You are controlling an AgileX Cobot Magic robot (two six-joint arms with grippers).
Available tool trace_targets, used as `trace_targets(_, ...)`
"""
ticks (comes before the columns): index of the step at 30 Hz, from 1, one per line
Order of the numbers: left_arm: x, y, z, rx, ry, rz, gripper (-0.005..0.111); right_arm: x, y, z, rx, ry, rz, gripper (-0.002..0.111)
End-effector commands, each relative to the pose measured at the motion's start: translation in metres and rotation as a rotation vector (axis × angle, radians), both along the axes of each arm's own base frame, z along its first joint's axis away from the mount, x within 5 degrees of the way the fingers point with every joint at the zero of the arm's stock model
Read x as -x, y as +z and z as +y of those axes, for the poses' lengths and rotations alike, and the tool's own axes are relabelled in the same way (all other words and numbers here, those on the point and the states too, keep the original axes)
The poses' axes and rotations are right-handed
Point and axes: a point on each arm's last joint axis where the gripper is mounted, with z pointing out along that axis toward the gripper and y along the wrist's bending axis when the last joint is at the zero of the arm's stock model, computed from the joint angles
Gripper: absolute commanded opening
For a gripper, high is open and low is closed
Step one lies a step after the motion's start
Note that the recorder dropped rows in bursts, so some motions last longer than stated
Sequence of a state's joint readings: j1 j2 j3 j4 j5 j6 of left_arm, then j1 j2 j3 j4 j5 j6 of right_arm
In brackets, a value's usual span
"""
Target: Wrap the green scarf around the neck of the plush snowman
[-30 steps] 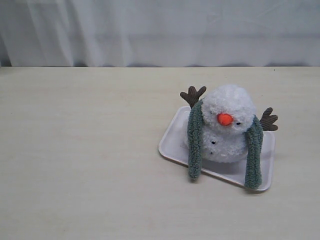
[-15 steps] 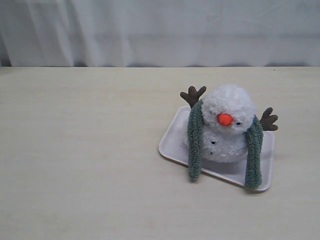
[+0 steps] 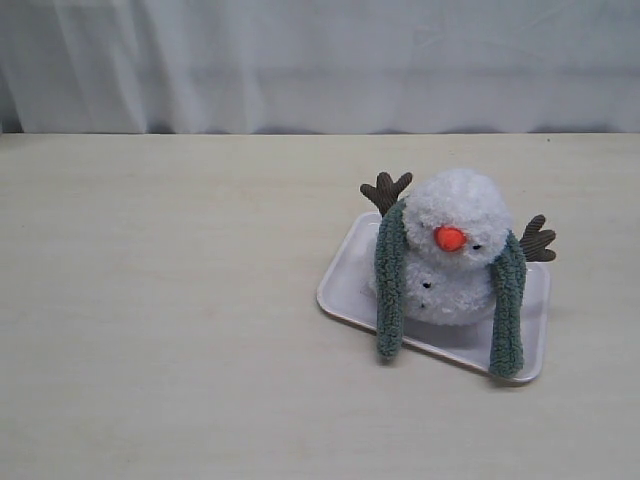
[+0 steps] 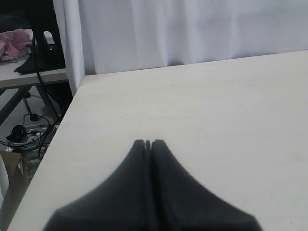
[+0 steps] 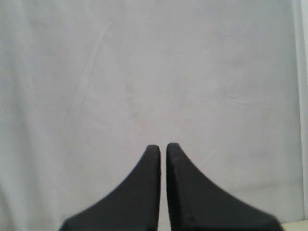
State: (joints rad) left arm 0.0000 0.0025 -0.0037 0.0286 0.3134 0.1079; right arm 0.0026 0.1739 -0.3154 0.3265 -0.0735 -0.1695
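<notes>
The green scarf [image 3: 390, 290] hangs round the back of the snowman [image 3: 455, 210], which sits on the white tray [image 3: 345, 290]. The scarf looks soft, light and floppy, so a loose end is best to pinch. The left fingers [image 4: 130, 192] and right fingers [image 5: 137, 197] are closed and hold nothing.

We see soft, even, fairly bright light in the exterior view, with colours a little washed out. The tray [image 3: 345, 285] throws only a thin, faint shadow on the table [image 3: 160, 300] toward five o'clock. In the wrist views the left gripper [image 4: 148, 142] and right gripper [image 5: 162, 148] sit at six o'clock, dark and out of focus.
</notes>
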Motion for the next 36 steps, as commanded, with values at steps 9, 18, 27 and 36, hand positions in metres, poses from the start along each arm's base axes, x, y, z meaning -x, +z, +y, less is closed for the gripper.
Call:
trace_targets(9, 0.000, -0.001, 0.000, -0.004, 0.000, -0.003, 0.000, -0.003, -0.047, -0.003, 0.038, -0.042, 0.000, 0.004)
trace_targets(18, 0.000, -0.001, 0.000, -0.004, 0.000, -0.003, 0.000, -0.007, -0.081, 0.001, 0.136, -0.031, 0.016, 0.004)
trace_targets(27, 0.000, -0.001, 0.000, -0.004, 0.000, -0.003, 0.000, -0.008, -0.081, 0.007, 0.344, -0.016, 0.015, 0.004)
trace_targets(36, 0.000, -0.001, 0.000, -0.004, 0.000, -0.003, 0.000, 0.001, -0.087, 0.006, 0.369, -0.033, 0.047, 0.004)
